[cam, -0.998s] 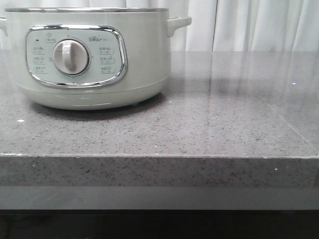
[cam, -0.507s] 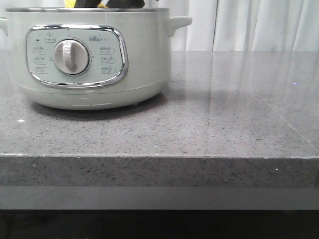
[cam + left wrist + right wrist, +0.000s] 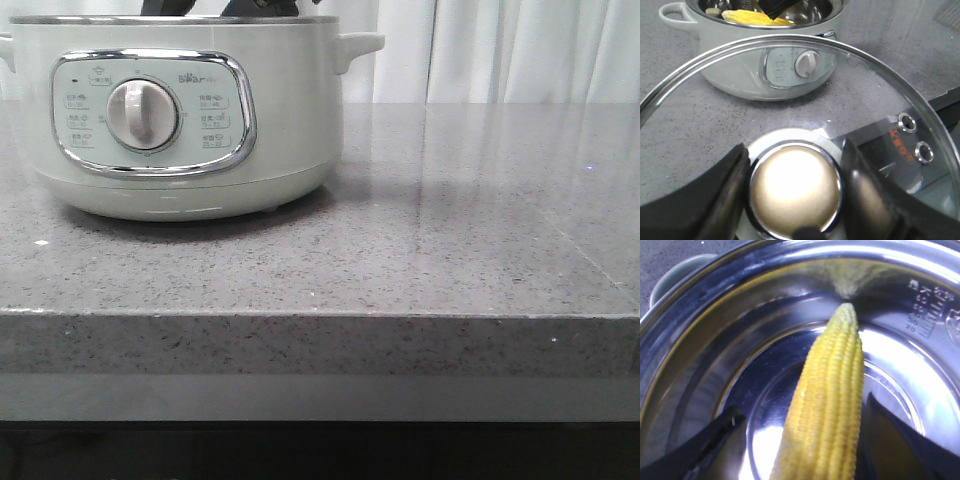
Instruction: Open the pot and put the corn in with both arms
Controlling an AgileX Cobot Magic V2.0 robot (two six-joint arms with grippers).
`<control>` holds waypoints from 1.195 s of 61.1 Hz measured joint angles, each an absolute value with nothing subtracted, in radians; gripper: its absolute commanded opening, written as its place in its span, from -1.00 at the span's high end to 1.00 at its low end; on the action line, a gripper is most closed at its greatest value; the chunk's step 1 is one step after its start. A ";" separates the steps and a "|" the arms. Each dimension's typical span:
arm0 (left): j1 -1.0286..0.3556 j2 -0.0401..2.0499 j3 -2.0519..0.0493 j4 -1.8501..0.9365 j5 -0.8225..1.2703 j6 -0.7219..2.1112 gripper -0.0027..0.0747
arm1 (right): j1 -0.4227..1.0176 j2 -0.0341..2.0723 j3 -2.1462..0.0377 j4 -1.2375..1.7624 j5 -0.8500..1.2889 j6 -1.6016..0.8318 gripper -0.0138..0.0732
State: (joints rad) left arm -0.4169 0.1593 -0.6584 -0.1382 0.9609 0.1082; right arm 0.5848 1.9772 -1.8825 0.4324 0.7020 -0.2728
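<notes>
Left to right. My left pincer (image 3: 792,187) is clamped on the knob of the lid (image 3: 900,95), held clear of the pot (image 3: 740,65): opening done. My right pincer (image 3: 800,440) is inside the pot, fingers (image 3: 715,440) spread either side of the corn (image 3: 827,405), seemingly released; withdrawal and perhaps relidding remain.

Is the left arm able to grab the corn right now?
Probably not. The left gripper is shut on the lid knob, away from the pot. The corn sits between the right gripper's fingers.
</notes>
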 measured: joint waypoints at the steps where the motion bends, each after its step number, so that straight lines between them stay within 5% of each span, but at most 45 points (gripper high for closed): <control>1: -0.417 0.159 -0.658 -0.138 0.961 0.108 0.38 | 0.585 1.977 -1.882 0.432 0.702 -0.273 -0.48; 5: -0.417 0.159 -0.658 -0.138 0.961 0.108 0.38 | 0.585 1.977 -1.883 0.432 0.702 -0.273 -0.36; 17: -0.417 0.159 -0.658 -0.138 0.961 0.108 0.38 | 0.583 1.971 -1.908 0.432 0.707 -0.275 0.48; 25: -0.417 0.159 -0.658 -0.138 0.961 0.108 0.38 | 0.568 1.957 -1.916 0.432 0.707 -0.275 0.86; 59: -0.417 0.159 -0.658 -0.138 0.960 0.108 0.38 | 0.291 1.794 -1.916 0.259 0.755 -0.264 0.82; 73: -0.417 0.159 -0.658 -0.138 0.960 0.108 0.38 | 0.203 1.630 -1.704 0.225 0.651 -0.258 0.82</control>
State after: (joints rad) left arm -0.4169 0.1593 -0.6584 -0.1382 0.9604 0.1082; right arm 0.2032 1.6296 -1.7036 0.2253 0.6514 -0.2579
